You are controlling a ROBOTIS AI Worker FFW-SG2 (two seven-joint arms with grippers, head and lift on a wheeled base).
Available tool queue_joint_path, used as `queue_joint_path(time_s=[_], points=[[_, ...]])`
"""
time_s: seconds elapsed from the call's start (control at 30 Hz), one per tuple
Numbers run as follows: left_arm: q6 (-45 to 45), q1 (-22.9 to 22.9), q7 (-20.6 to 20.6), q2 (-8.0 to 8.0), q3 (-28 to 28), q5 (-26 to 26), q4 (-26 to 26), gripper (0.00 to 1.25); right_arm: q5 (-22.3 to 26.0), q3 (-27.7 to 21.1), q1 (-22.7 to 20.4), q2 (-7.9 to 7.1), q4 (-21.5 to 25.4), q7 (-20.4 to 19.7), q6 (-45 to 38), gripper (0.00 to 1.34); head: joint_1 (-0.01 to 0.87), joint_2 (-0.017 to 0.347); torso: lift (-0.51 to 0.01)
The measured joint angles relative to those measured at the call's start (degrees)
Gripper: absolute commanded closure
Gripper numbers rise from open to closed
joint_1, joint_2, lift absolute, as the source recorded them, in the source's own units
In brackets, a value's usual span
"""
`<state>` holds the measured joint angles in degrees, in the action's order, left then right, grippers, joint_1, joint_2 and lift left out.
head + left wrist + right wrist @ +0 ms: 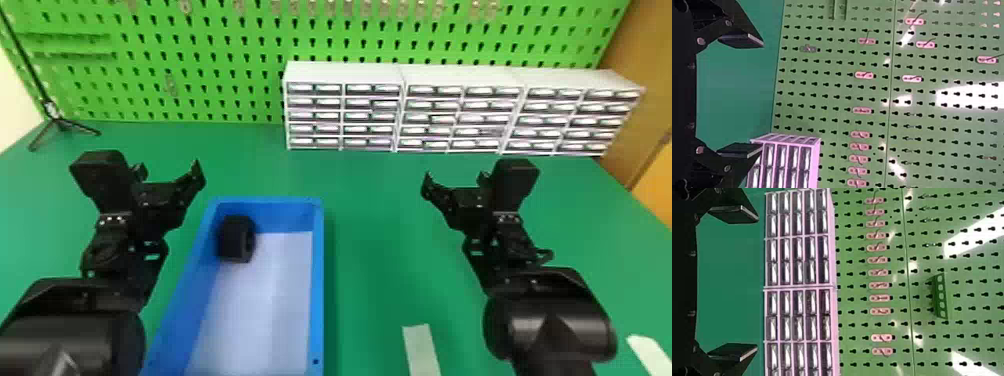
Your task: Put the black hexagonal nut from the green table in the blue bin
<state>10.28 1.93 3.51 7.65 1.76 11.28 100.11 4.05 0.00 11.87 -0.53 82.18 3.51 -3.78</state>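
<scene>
Placement looks done, tbh: the black hexagonal nut [235, 240] is inside the blue bin [317, 280], near the far left corner, hole facing sideways. Left gripper [761, 95] and right gripper [756, 283] are both released, fingers spread, nothing between them. The nut seems chunky and stiff, probably not fragile; weight and slipperiness are anyone's guess. Best hold would be across two opposite flats, though the bin wall could crowd a finger. The head view gives the nut's spot, while the wrist views look straight between the fingers toward the pegboard [836, 121] and drawer units [799, 250].
</scene>
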Motion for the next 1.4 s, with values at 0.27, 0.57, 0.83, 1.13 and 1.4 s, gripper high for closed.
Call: queue_joint_path(time_s=[0.27, 0.57, 0.83, 1.13, 1.4], points=[[0.0, 0.0, 0.0, 0.0, 0.0, -0.01, 0.0, 0.33, 0.0, 0.0, 0.0, 0.0, 0.0, 0.0, -0.03, 0.15, 0.686, 0.028, -0.096], [0.0, 0.05, 0.0, 0.0, 0.0, -0.01, 0.0, 0.33, -0.01, 0.04, 0.08, 0.0, 0.0, 0.0, -0.15, 0.15, 0.686, 0.028, -0.096], [0.0, 0.18, 0.0, 0.0, 0.0, -0.03, 0.0, 0.33, -0.01, 0.08, 0.16, -0.06, 0.0, 0.0, -0.18, 0.15, 0.686, 0.028, -0.096], [0.0, 0.3, 0.0, 0.0, -0.02, -0.03, 0.0, 0.33, -0.01, 0.09, 0.18, -0.09, 0.0, 0.0, -0.3, 0.15, 0.686, 0.028, -0.096], [0.0, 0.35, 0.0, 0.0, -0.05, -0.03, 0.0, 0.33, -0.01, 0.09, 0.25, -0.15, 0.0, 0.0, -0.35, 0.15, 0.686, 0.028, -0.096]])
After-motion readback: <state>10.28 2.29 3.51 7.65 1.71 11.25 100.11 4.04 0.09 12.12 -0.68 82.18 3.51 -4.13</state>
